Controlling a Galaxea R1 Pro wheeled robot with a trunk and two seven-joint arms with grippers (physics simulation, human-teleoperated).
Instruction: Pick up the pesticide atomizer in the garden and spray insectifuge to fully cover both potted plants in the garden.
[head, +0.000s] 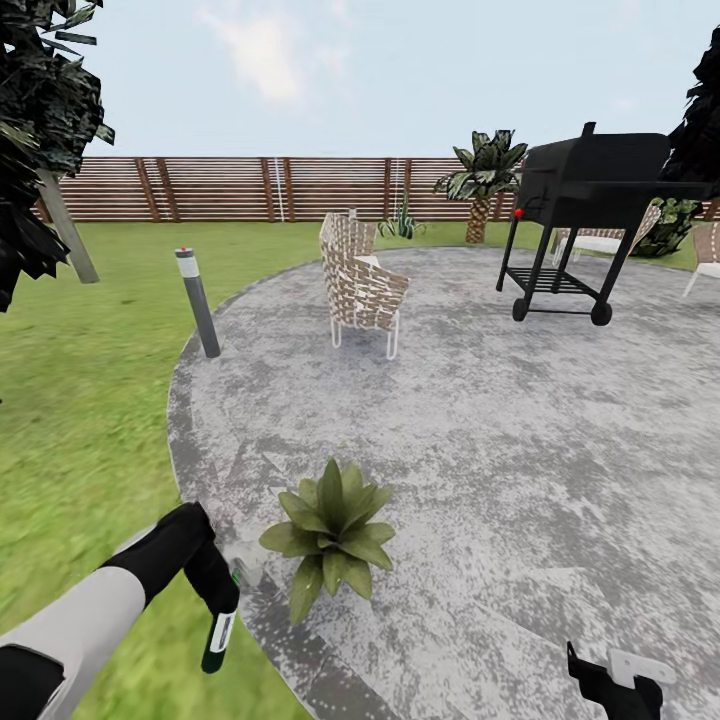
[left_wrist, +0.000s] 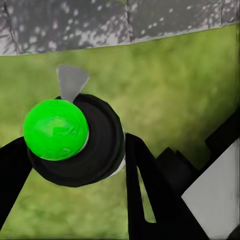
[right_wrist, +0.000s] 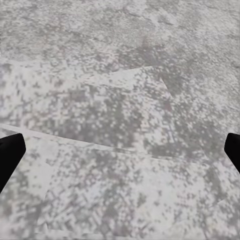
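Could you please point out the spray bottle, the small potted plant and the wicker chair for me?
spray bottle (head: 219, 636): head view, on its dark body below the left gripper.
potted plant (head: 333, 530): head view, on the middle of its leaf rosette.
wicker chair (head: 358, 280): head view, on its woven backrest.

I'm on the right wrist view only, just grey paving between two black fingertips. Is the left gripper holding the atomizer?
Observer: Yes. The left gripper is shut on the pesticide atomizer, over the lawn's edge.
Operator: Any potted plant nearby?
Observer: One potted plant sits on the patio, just right of that bottle.
Operator: What's behind it?
Observer: A wicker chair and a black grill, before the fence.
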